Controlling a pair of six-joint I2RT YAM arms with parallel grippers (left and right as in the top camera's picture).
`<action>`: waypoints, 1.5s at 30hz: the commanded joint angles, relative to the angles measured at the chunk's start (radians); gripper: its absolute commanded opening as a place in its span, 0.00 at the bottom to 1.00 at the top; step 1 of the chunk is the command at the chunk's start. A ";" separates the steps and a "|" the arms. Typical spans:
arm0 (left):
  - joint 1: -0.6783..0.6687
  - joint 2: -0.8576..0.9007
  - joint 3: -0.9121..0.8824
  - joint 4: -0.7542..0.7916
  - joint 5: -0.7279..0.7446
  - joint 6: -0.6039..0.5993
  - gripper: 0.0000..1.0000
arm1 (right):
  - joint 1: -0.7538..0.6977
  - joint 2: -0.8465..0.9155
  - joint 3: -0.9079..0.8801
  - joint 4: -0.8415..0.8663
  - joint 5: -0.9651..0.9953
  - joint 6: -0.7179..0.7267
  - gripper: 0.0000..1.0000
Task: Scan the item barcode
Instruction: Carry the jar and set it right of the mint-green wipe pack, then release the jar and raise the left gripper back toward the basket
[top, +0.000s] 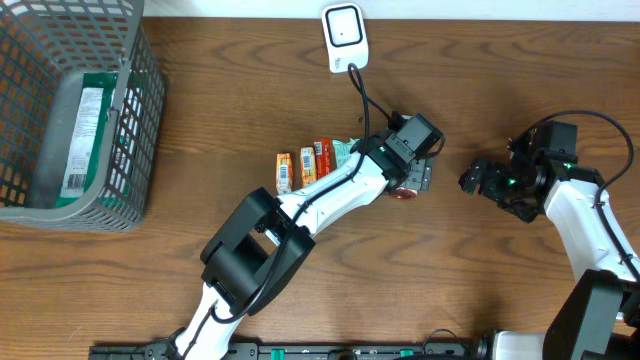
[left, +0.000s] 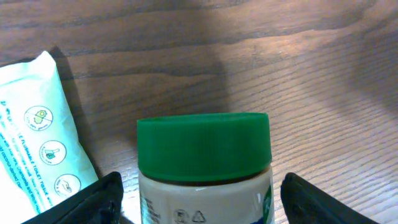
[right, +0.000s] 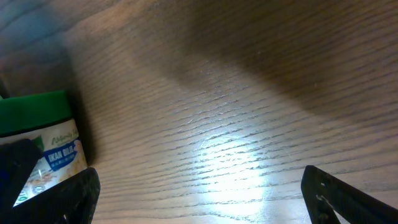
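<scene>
Left gripper (left: 200, 200) here: my jaws are wide apart either side of the jar (left: 205, 198), not touching it, around the middle of the wood-grain worktop (left: 298, 74). The jar's long axis runs along my fingers, with the ribbed green lid (left: 204, 146) at the far end. There's a glossy pale pouch (left: 37, 149) beside it. My right gripper (right: 199, 186) has its jaws wide apart too.

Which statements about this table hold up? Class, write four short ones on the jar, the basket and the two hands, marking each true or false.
The jar has a green lid. True.
The left hand is clamped on the jar. False: its fingers stand clear on either side.
The basket is empty. False: a packet lies in it.
The right hand is open and holds nothing. True.
</scene>
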 joint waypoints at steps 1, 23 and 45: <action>-0.002 0.010 0.023 0.001 -0.026 -0.003 0.82 | 0.006 -0.012 -0.005 -0.001 -0.005 0.008 0.99; 0.013 -0.213 0.023 -0.042 -0.193 0.111 0.83 | 0.009 -0.012 -0.005 -0.005 -0.071 0.008 0.99; 0.585 -0.686 0.023 -0.636 -0.208 0.115 0.84 | 0.275 -0.012 0.111 -0.059 -0.008 0.029 0.99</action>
